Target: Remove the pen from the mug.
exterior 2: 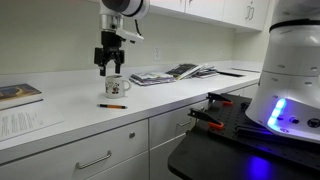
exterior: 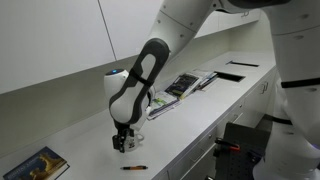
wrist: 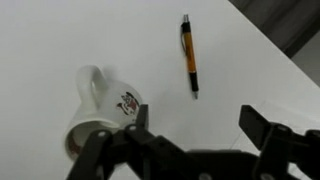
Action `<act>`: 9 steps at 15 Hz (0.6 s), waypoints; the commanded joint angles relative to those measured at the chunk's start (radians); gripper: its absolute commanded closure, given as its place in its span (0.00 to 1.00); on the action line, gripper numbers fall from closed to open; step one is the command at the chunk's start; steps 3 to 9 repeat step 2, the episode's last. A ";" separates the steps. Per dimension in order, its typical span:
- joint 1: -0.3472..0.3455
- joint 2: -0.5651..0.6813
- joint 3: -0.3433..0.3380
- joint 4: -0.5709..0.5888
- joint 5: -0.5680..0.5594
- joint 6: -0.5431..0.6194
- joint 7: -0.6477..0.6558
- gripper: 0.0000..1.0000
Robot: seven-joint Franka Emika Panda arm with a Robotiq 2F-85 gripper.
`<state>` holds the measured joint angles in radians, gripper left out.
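The pen [exterior 2: 113, 105] lies flat on the white surface [exterior 2: 160, 98], close to its front edge and outside the mug. In the wrist view the pen [wrist: 188, 55] shows an orange barrel with a dark tip, a dark clip and a dark top end. It is slim and straight, with nothing touching it.

Just behind the pen, farther from the front edge, the mug [exterior 2: 115, 87] stands upright. It is near the pen but apart from it. In the wrist view the mug [wrist: 100, 100] is white with a looped handle, a small red and dark marking on its side and a dark inside.

The tool [exterior 2: 111, 68] hangs above the mug with its fingers pointing down. In the wrist view the tool [wrist: 196, 115] has its two dark fingers spread wide, with bare surface between them and nothing in its grip.

Farther along the surface, toward its far end, a spread of magazines [exterior 2: 172, 72] lies flat. Toward the opposite end a book [exterior 2: 15, 94] lies by the back edge, well apart from the mug.
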<state>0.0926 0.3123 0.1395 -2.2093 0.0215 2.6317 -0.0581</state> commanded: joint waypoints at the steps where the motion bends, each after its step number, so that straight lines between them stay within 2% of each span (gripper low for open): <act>1: -0.053 -0.138 0.032 -0.108 0.119 0.013 -0.085 0.00; 2: -0.059 -0.172 0.032 -0.130 0.150 0.010 -0.110 0.00; 9: -0.059 -0.172 0.032 -0.130 0.150 0.010 -0.110 0.00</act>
